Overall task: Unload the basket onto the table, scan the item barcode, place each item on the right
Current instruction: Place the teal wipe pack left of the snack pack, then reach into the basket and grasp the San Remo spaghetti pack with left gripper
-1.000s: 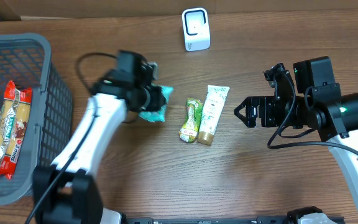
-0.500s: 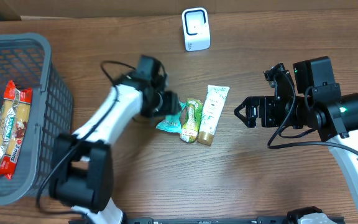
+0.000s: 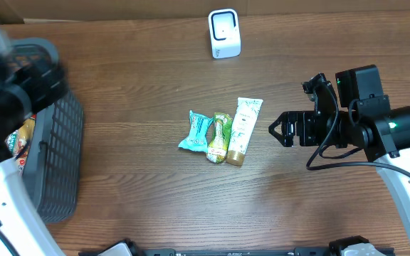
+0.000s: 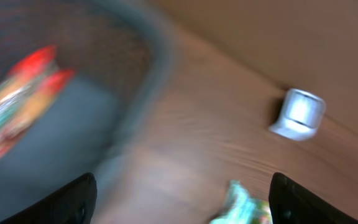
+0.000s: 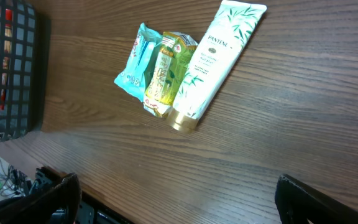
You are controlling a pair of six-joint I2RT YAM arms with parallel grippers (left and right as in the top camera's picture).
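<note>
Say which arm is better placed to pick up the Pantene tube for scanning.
Right, probably. The right gripper hangs open just beside the Pantene tube, facing it, with nothing between them. The left arm is far off, over the basket.

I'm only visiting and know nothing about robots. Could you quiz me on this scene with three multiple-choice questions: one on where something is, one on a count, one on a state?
1. Where does the white scanner stand?
A between the products
B in the basket
C on the far side, apart from the products

2. How many products lie side by side in the middle?
A two
B three
C five

3. What state is the right hand in?
A open, holding nothing
B gripping a product
C shut, empty

Answers:
1 C, it stands alone beyond the row.
2 B, a teal packet, a green packet and a white tube.
3 A, its fingers stand apart with nothing between.
</note>
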